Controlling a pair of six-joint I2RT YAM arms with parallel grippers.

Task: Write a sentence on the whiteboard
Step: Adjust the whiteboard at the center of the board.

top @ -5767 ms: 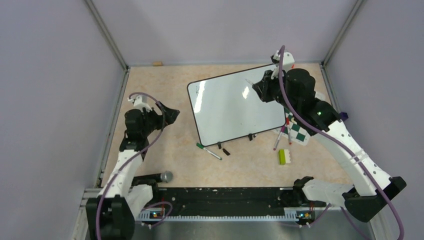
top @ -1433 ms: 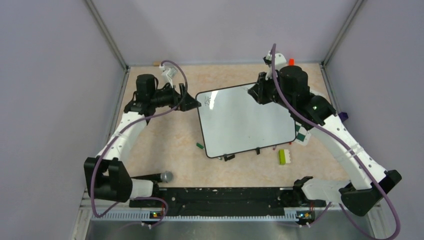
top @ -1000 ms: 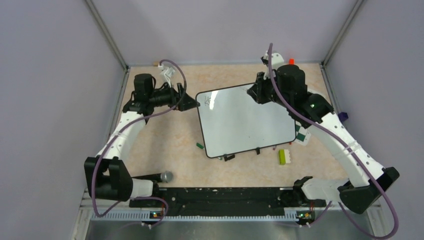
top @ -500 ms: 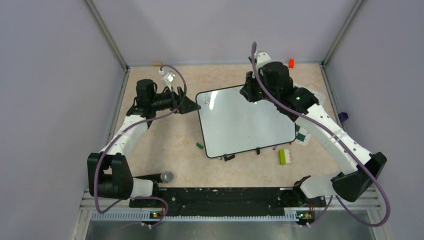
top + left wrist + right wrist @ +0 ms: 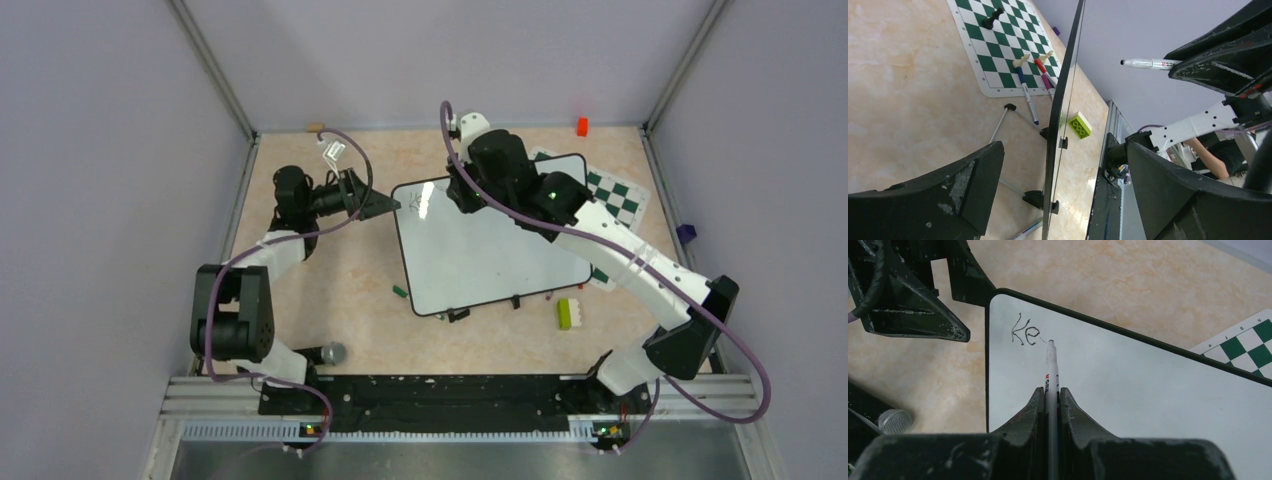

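White marker (image 5: 1051, 371) in right gripper (image 5: 1051, 392), left gripper (image 5: 1064, 146) wide astride whiteboard (image 5: 500, 250)

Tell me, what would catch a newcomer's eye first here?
The big whiteboard mid-table, with the letters "Ke" written near its far left corner. The right end effector grips a marker, tip right by those letters, while the left end effector stands open astride the board's left edge.

Shiny white flat board with black rim (image 5: 490, 255), dark letters (image 5: 1024, 333), green-and-white checked mat (image 5: 620, 197), lime-green brick (image 5: 565, 313), white marker pen (image 5: 1050, 370).
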